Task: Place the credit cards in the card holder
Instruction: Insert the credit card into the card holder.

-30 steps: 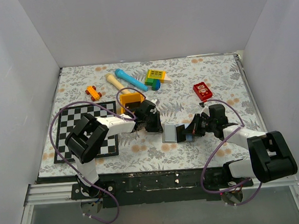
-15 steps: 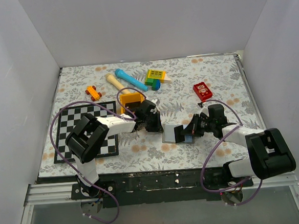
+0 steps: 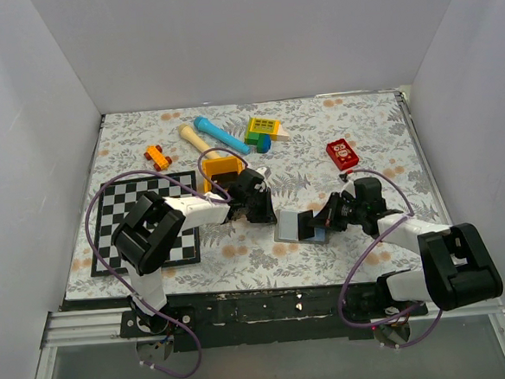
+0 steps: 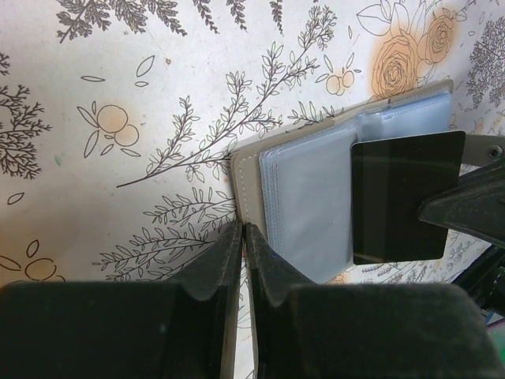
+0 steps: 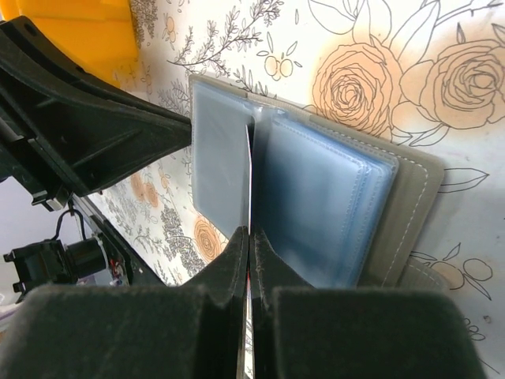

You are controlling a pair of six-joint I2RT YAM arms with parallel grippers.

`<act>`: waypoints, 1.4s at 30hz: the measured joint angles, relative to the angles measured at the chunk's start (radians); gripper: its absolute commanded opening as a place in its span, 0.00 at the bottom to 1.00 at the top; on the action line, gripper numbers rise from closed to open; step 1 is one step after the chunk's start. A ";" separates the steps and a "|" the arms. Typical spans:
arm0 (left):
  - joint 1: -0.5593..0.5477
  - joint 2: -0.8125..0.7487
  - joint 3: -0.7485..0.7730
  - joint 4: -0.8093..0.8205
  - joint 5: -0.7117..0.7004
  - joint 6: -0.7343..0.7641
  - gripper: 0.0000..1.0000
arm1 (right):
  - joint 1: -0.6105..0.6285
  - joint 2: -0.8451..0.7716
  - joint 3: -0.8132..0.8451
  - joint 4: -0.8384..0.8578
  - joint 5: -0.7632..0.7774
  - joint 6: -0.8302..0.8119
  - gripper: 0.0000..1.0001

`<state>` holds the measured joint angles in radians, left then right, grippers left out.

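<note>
The card holder (image 3: 288, 228) lies open on the floral table, grey cover (image 4: 246, 178) outside and pale blue pockets (image 5: 316, 197) inside. My left gripper (image 4: 243, 230) is shut on the holder's left edge (image 3: 272, 220). My right gripper (image 5: 250, 234) is shut on one black credit card (image 4: 406, 197). In the right wrist view the card (image 5: 249, 174) shows edge-on, reaching to the fold between the pockets. From the top, the card (image 3: 310, 223) stands tilted over the holder's right half, with the right gripper (image 3: 323, 223) just to the right of it. I see no other credit cards.
An orange tray (image 3: 223, 167) sits just behind the left gripper. A checkerboard (image 3: 116, 221) lies at the left. A red block (image 3: 343, 154) is at the right. Coloured blocks (image 3: 262, 132), a blue cylinder (image 3: 221, 134) and an orange toy (image 3: 157, 156) lie at the back.
The right gripper has kept the card in place over the open holder. The left gripper has stayed at the holder's edge, its jaws closing a touch more.
</note>
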<state>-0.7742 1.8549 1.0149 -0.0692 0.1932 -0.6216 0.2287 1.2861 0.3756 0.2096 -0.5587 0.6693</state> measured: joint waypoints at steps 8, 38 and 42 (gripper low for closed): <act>0.000 0.001 0.002 0.000 0.002 0.000 0.05 | -0.006 0.022 0.000 0.002 0.002 0.020 0.01; 0.000 0.004 0.007 -0.005 0.002 0.001 0.04 | -0.022 0.049 -0.015 0.041 -0.019 0.041 0.01; 0.000 0.004 0.008 -0.005 0.002 0.001 0.03 | -0.022 0.051 -0.016 0.051 -0.023 0.041 0.01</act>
<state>-0.7742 1.8591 1.0225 -0.0746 0.1955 -0.6209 0.2070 1.3376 0.3599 0.2611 -0.5812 0.7105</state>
